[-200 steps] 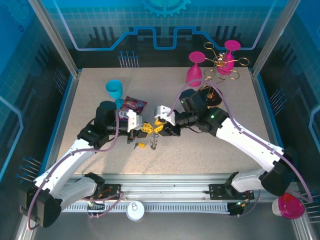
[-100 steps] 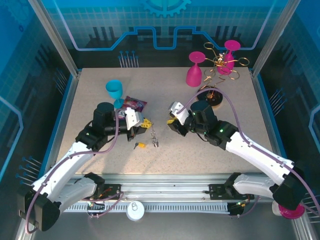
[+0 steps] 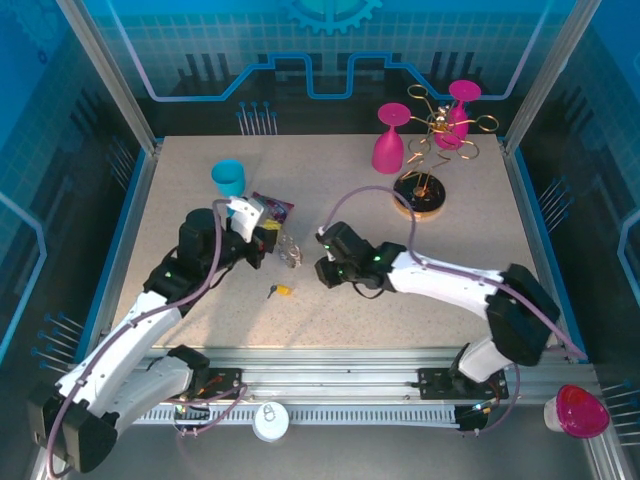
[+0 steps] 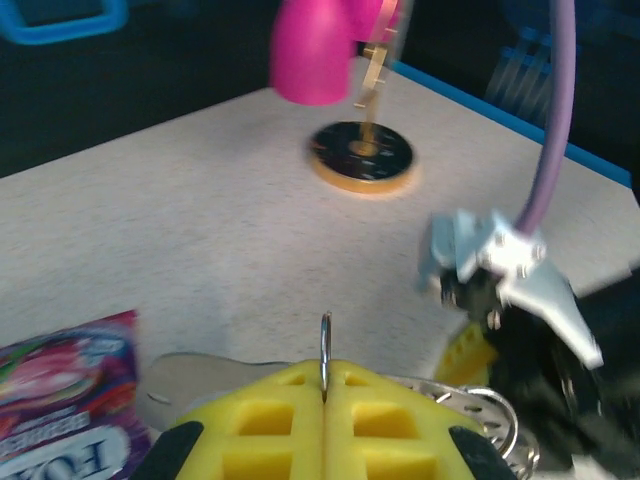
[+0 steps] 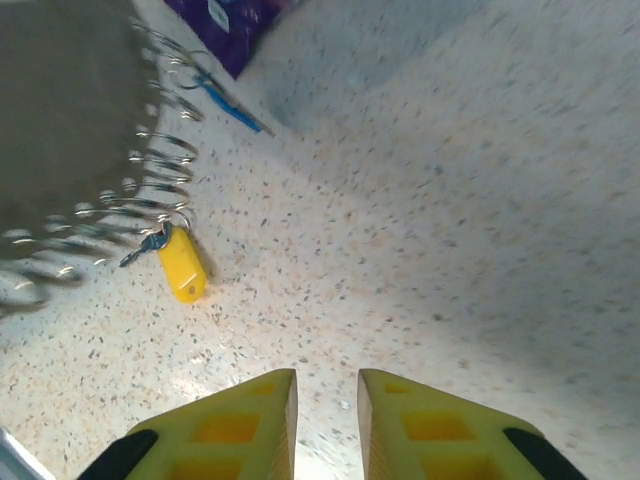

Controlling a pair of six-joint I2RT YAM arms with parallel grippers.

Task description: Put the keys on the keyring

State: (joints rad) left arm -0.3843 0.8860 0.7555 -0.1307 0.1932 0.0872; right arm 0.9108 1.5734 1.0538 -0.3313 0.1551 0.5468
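Top external view: both arms reached to mid-table, their tips near each other but apart.
Left gripper (image 3: 268, 243) (image 4: 325, 375): clamped shut on the keyring's thin wire, which stood upright between its yellow fingers (image 4: 270, 410).
Keyring (image 3: 291, 252) (image 4: 325, 345): held at the left gripper's tip, just in front of the purple packet (image 3: 270, 208), with its small links (image 5: 150, 190) dangling.
Right gripper (image 3: 322, 272) (image 5: 327, 400): fingers slightly parted with nothing between them, aimed down at bare table (image 3: 450, 250) just right of the keyring.
Yellow key (image 3: 280, 291) (image 5: 181, 265): lay flat on the table on the near side of the keyring, free of both grippers; in the right wrist view it sat just under the links, and contact could not be told.
Blue key (image 5: 225, 105): a blue sliver among the links near the packet; whether it was threaded could not be told.
Blue cup (image 3: 229, 178): upright at back left, just behind the packet; its inside was unreadable.
Gold rack (image 3: 420, 195): round base at back right, with one pink glass (image 3: 460, 105) hung on its arms.
Second pink glass (image 3: 390, 150): stood inverted on the table, just left of the rack.
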